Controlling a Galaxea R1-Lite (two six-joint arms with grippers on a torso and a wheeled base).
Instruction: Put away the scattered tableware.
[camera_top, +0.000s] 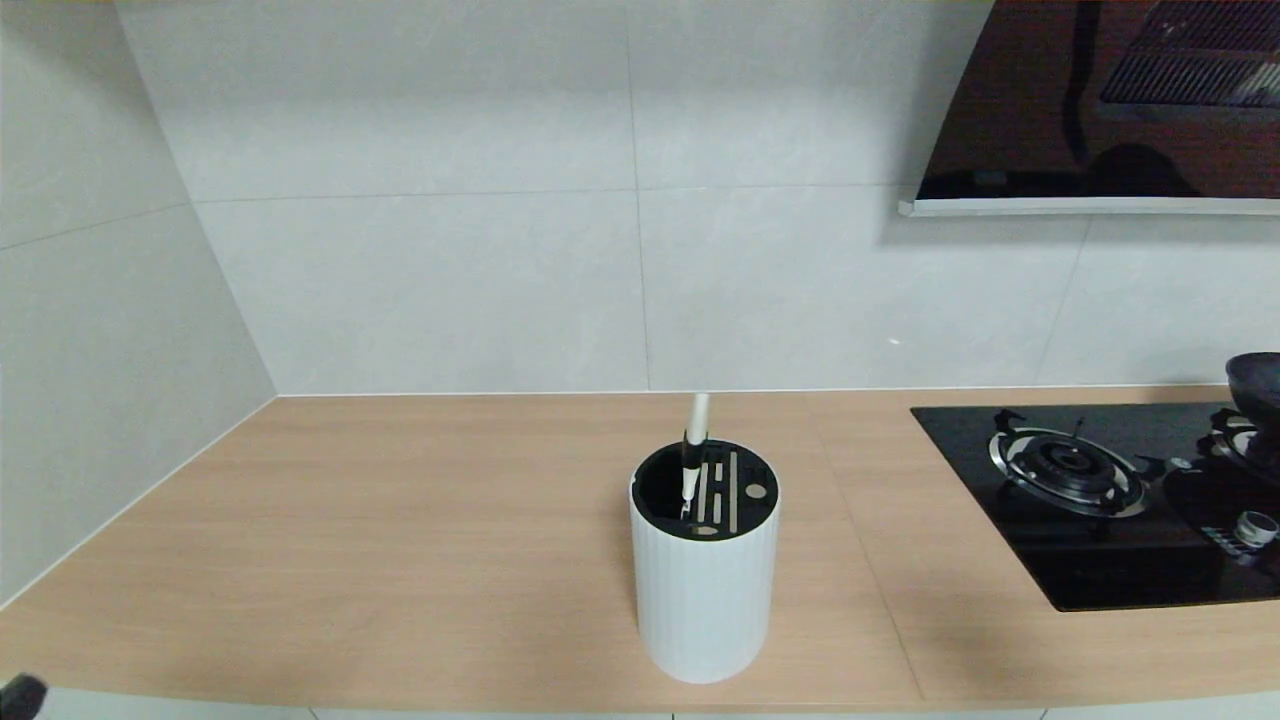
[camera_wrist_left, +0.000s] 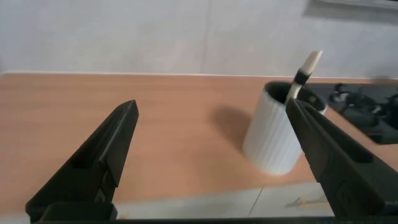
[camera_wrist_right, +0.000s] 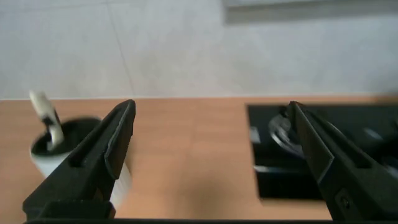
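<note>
Nearest you, both pincers are spread wide and hold nothing. The left gripper (camera_wrist_left: 210, 104) has its two dark fingers (camera_wrist_left: 102, 155) far apart, with bare counter between them. The right gripper (camera_wrist_right: 210, 104) is the same, fingers (camera_wrist_right: 93, 162) wide, with counter and hob edge in the gap. Neither touches anything. Next out is the wooden countertop (camera_top: 400, 520), running the full width. The white ribbed holder (camera_top: 705, 590) stands upright on it, near the front edge and about mid-width. You see it from the left wrist view (camera_wrist_left: 273, 140), just beside the far finger, and from the right wrist view (camera_wrist_right: 50, 158), partly behind one finger. Its black top insert is split: an open pocket on the robot's left and narrow slots plus small round holes on the right. The task item, one utensil (camera_top: 696, 420), sits in the open pocket, handle up and leaning a little. The handle is cream with a black band; you also get it at (camera_wrist_left: 309, 65) and (camera_wrist_right: 45, 112). Its working end is down in the holder, so you can't tell what kind it is. Further right, well apart from the holder, a black glass hob (camera_top: 1000, 540) is set into the counter with a burner (camera_top: 1065, 470) and a knob (camera_top: 1255, 527). A dark pot (camera_top: 1255, 385) shows at the right edge. Behind it all is the pale tiled wall (camera_top: 450, 280), with a dark range hood (camera_top: 1100, 110) above the hob.
</note>
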